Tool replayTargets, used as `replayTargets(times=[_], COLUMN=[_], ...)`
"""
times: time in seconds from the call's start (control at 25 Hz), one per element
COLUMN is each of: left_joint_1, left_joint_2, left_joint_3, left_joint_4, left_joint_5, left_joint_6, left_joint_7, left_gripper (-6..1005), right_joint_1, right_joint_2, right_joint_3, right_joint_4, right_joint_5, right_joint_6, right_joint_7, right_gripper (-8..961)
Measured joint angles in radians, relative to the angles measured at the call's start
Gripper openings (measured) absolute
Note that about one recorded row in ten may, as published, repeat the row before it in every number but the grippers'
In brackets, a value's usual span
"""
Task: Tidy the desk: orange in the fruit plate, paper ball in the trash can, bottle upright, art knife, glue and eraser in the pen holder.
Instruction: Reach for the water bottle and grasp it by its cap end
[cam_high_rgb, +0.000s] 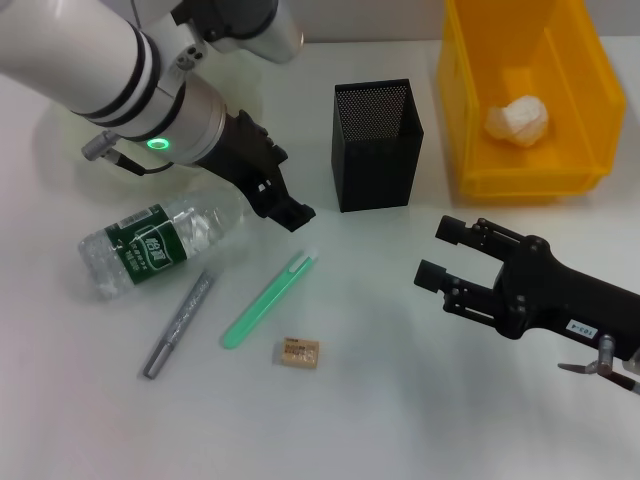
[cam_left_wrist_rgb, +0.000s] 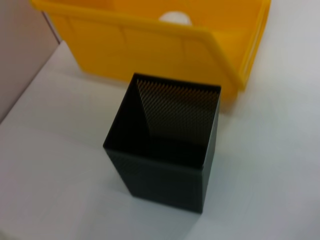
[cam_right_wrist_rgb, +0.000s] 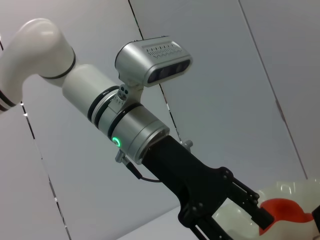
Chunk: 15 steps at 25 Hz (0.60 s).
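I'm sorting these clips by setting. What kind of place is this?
Probably a staged desk in a robot lab: a plain white tabletop with stationery beside a black mesh pen holder, a yellow trash can, and bare panelled walls behind the left gripper.

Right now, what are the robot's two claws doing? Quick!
Left gripper: above the bottle's cap end; open.
Right gripper: open, holding nothing.

Left end effector (cam_high_rgb: 290, 212): arm reaching in from upper left, angled downward, fingers apart. Right end effector (cam_high_rgb: 445, 252): low at right, pointing left, fingers spread, empty.
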Motion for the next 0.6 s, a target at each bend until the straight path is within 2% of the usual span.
replayTargets(times=[0.24, 0.6], left_joint_1=[-0.015, -0.023], left_joint_2=[0.0, 0.001], left_joint_3=[0.022, 0.045], left_joint_4=[-0.006, -0.026], left_joint_5=[0.069, 0.085], left_joint_6=[0.007, 0.016], left_joint_7=[-0.041, -0.07], left_gripper=[797, 797], right_joint_1=[-0.005, 0.001], right_joint_2=[-0.001, 0.001], right_joint_3=[-0.006, -0.012], right_joint_4=[0.001, 0.002], right_joint_5=[-0.005, -0.008], right_joint_6=[-0.005, -0.008], right_joint_7=[-0.003, -0.005], right_gripper=[738, 738])
